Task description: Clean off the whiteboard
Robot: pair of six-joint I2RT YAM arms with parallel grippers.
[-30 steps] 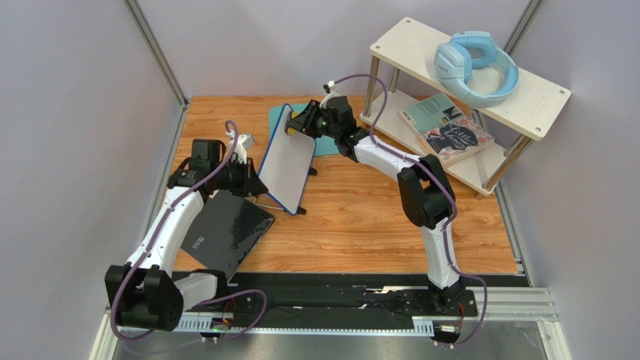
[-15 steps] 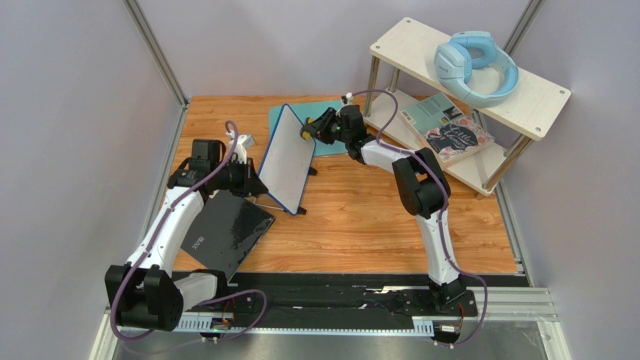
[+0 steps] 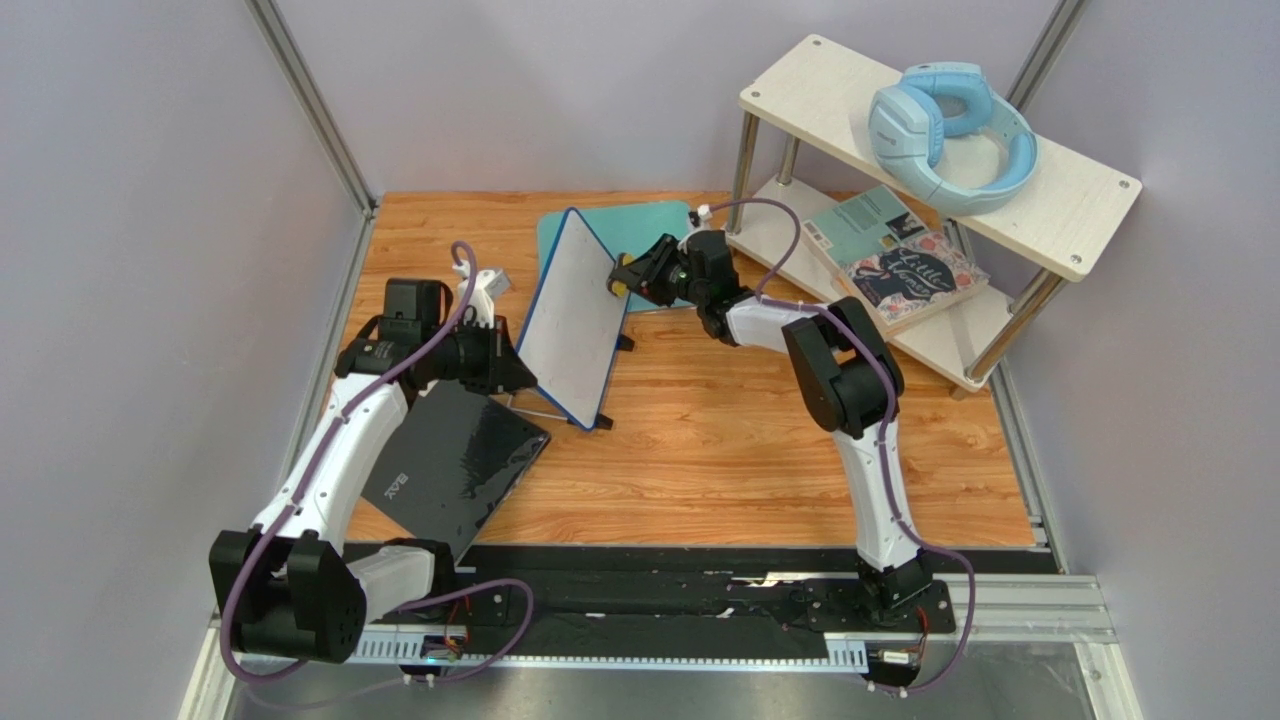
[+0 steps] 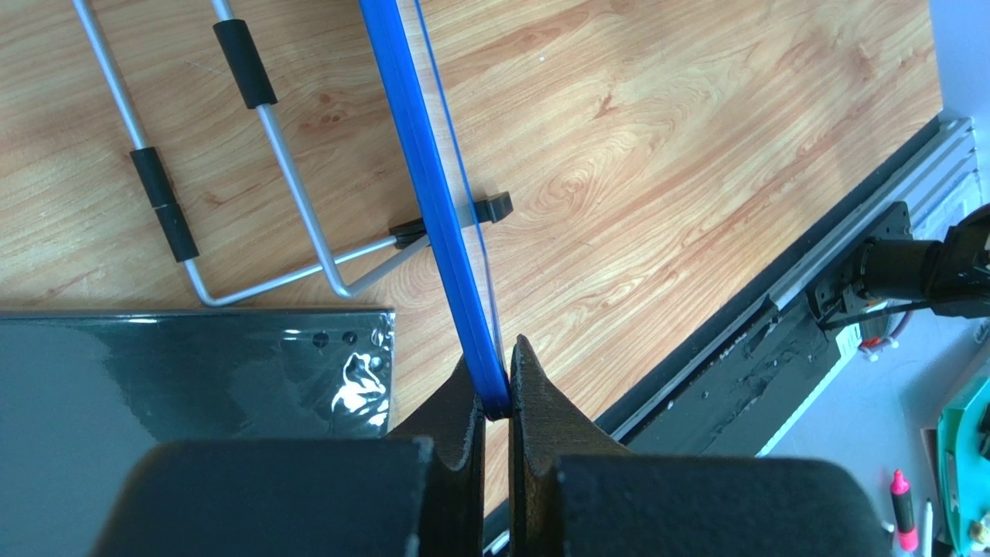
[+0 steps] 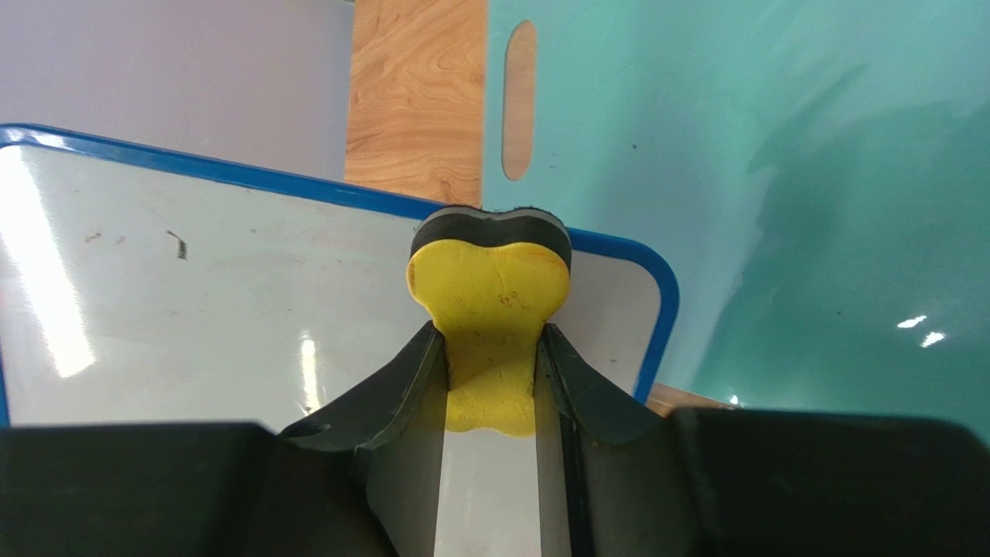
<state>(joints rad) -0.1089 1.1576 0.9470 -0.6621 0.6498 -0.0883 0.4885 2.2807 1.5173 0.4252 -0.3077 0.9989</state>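
The whiteboard (image 3: 574,318) stands tilted on its feet in the upper middle of the top view, between the two arms, just in front of the teal mat (image 3: 639,240). The left gripper (image 4: 497,377) is pressed together on the blue frame at the board's left edge and steadies it. The right gripper (image 5: 494,337) pinches a yellow eraser (image 5: 488,284) whose dark felt tip lies at the upper right corner of the board in the right wrist view.

To do this wiping well, I judge that the felt should stay flat on the white surface with light pressure, so the board does not tip. It should travel toward the small dark marks (image 5: 174,244) at the upper left of that view.

Writing: the black slab (image 3: 451,465) has a pale word near its lower edge, too small to read. The book (image 3: 909,278) on the shelf has white lettering which I cannot read surely.
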